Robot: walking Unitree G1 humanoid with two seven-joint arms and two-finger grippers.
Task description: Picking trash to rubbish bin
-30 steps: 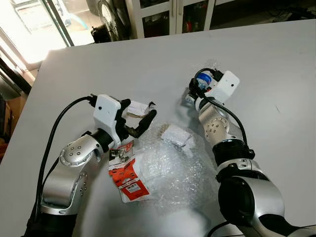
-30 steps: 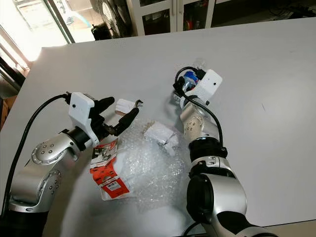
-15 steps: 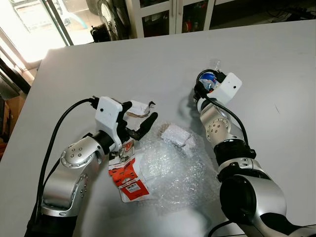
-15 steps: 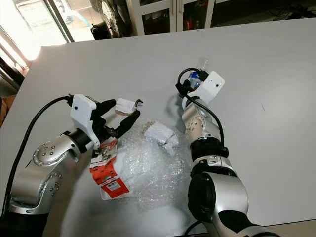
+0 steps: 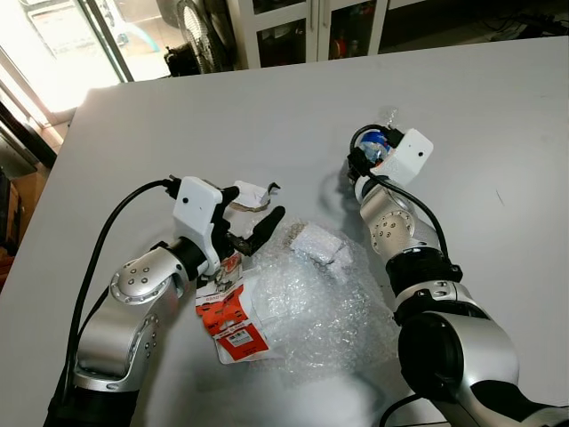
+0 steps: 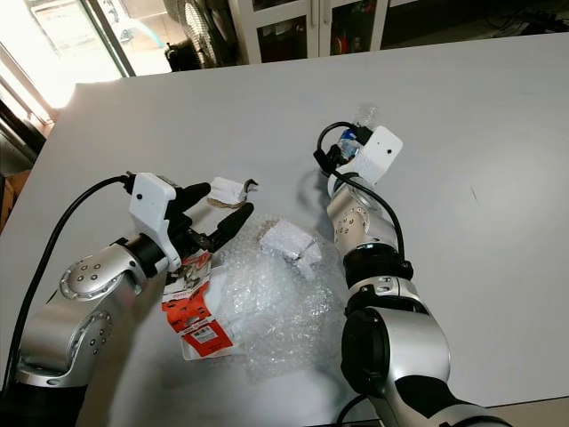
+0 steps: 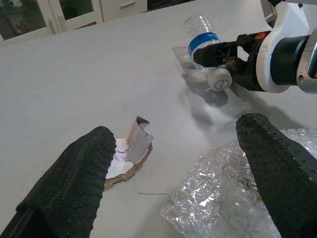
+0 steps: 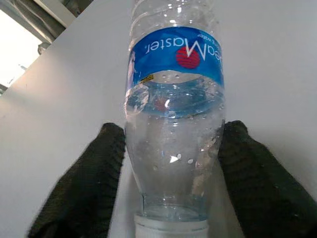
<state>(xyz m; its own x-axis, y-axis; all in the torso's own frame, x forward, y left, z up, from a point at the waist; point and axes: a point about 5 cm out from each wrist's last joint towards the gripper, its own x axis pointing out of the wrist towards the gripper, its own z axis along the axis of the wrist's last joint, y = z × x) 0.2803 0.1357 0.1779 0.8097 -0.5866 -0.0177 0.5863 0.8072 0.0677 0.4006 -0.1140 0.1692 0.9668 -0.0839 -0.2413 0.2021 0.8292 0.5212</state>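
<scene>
The right gripper [image 8: 171, 163] has its jaws set on either side of a plastic bottle [image 8: 173, 104] lying on the table [image 5: 462, 98], gripping it near the neck, just above the white cap. Some water shows inside, so it probably has a little weight; the wall is thin, smooth and wet-looking, and would likely dent or slip if squeezed hard at mid-body. The stiffer shoulder near the cap, where the jaws sit now, looks the safer hold.

The left gripper [image 7: 173, 163] hovers with jaws spread wide over a torn card scrap [image 7: 130, 156], not touching it. The scrap is light, thin and curled, best pinched at its raised edge. Just beside it lie bubble wrap [image 5: 311, 307], soft and springy, a white wad [image 5: 317, 242] and a red packet [image 5: 233, 327].
</scene>
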